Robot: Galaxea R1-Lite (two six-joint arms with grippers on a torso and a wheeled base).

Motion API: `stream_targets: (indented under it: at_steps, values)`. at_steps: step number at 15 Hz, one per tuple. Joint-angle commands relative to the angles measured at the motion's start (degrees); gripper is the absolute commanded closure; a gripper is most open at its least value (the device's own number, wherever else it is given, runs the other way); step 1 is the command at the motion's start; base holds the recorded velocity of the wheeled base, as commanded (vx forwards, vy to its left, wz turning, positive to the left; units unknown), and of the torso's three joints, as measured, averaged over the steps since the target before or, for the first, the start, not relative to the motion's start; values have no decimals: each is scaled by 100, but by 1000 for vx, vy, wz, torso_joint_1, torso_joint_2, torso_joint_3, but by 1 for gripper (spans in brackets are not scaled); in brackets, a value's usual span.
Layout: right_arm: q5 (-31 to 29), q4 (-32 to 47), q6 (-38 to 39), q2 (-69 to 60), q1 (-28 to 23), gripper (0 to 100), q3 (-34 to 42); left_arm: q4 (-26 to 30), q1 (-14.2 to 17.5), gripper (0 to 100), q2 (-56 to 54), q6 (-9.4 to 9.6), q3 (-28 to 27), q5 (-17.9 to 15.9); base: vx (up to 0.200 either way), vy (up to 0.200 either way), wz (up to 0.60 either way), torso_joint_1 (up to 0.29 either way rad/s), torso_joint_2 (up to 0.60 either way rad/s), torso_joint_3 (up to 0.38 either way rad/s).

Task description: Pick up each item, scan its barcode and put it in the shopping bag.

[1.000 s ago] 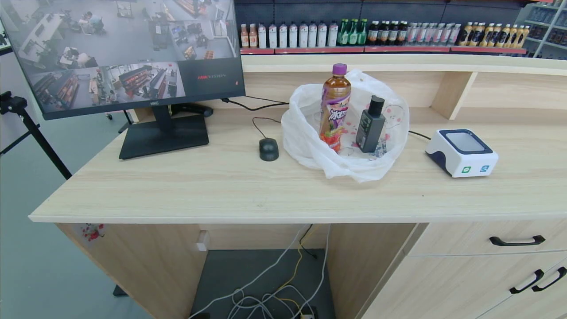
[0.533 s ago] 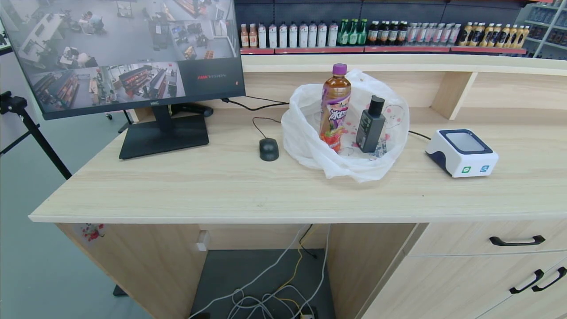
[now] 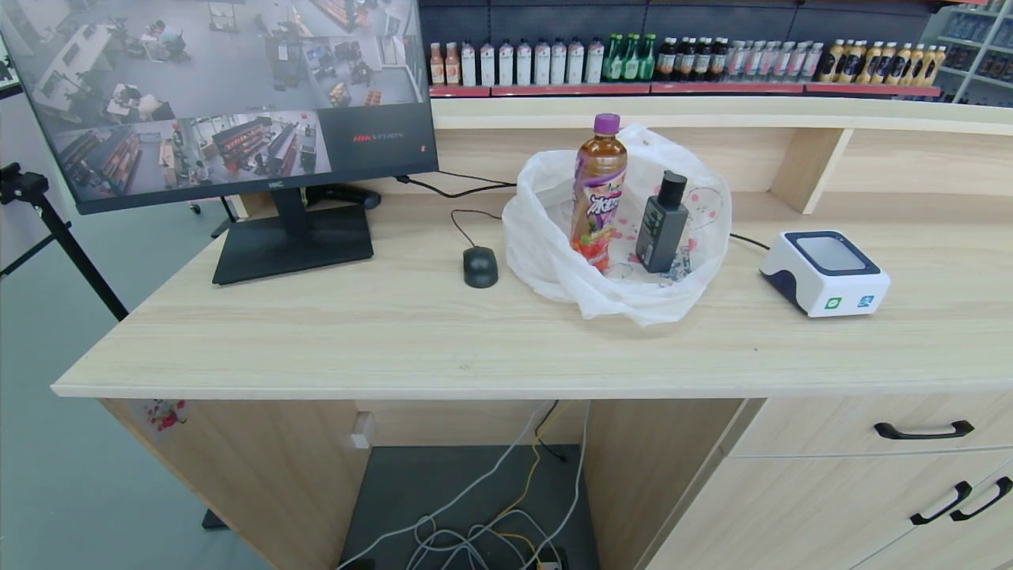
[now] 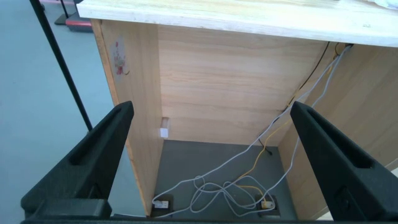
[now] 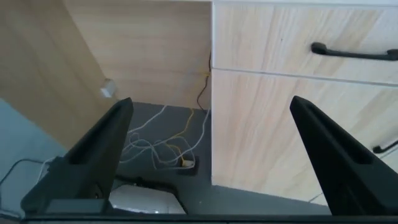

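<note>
A white plastic shopping bag (image 3: 554, 261) stands open on the wooden counter (image 3: 396, 332). Inside it stand a tea bottle with a purple cap (image 3: 599, 190) and a dark grey bottle with a black cap (image 3: 662, 224), both upright. To the bag's right sits the white barcode scanner (image 3: 825, 271). My left gripper (image 4: 211, 149) hangs open below the counter's front edge, facing the open kneehole and its cables. My right gripper (image 5: 211, 149) is open too, low in front of the drawer fronts (image 5: 298, 106).
A monitor (image 3: 214, 95) on a black stand is at the counter's left, with a black mouse (image 3: 480, 266) beside the bag. Loose cables (image 3: 491, 507) lie on the floor under the counter. Drawers with black handles (image 3: 923, 431) are at lower right. Bottle shelves line the back.
</note>
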Motion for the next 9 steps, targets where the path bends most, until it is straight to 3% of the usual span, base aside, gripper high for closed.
stream_targets:
  at_steps: [1, 3, 6, 9]
  values:
    - [-416, -427, -368, -306, -27, 0, 291, 0, 0, 0, -2, -2, 0, 0, 0, 0, 0, 0, 0, 0]
    - [-557, -576, -702, -306, -27, 0, 335, 0, 0, 0, -2, -2, 0, 0, 0, 0, 0, 0, 0, 0]
    - [-1066, -313, -104, -306, -27, 0, 335, 0, 0, 0, -2, 7, 0, 0, 0, 0, 0, 0, 0, 0]
    - [-1101, -330, 98, -306, -18, 0, 335, 0, -9, 0, -2, 7, 0, 0, 0, 0, 0, 0, 0, 0]
